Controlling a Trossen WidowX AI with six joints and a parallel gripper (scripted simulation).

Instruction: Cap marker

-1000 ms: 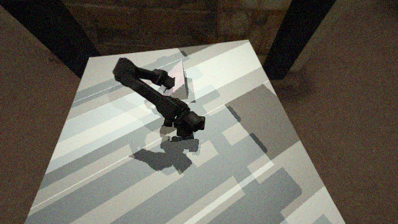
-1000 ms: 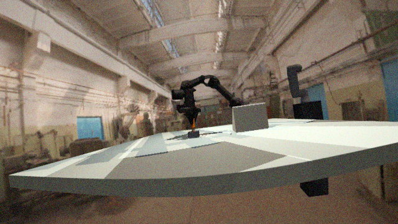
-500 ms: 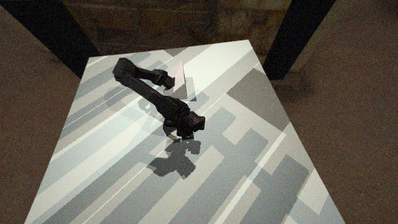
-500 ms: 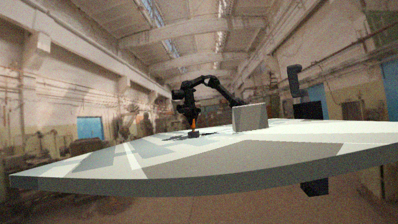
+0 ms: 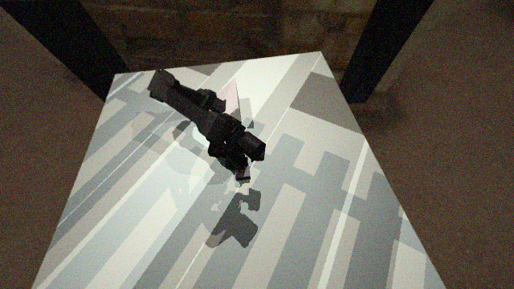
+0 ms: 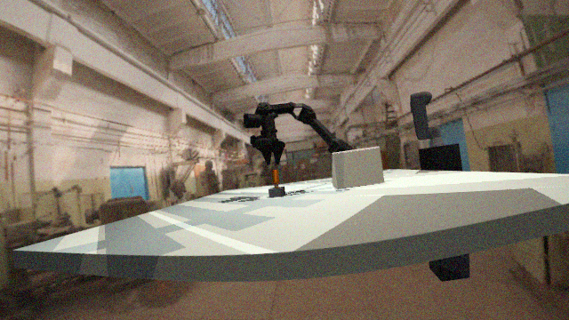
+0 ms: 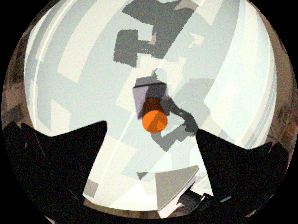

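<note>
Standing upright in the holder block [image 6: 276, 191], long axis pointing straight up: marker [image 6: 276, 177] wearing the orange cap [image 7: 154, 120]. Hovering just above it, gripper [image 6: 272, 160] spread wide apart, holding and touching nothing.

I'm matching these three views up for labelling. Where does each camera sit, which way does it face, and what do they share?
Top: high above the table, angled down; shows the arm from above.
Exterior: low beside the table edge, looking across; shows the whole arm and open gripper above the orange marker in its holder block.
Wrist: on the arm, looking straight down; dark fingers frame the marker.
Shared: exterior and wrist both show marker and holder.
</note>
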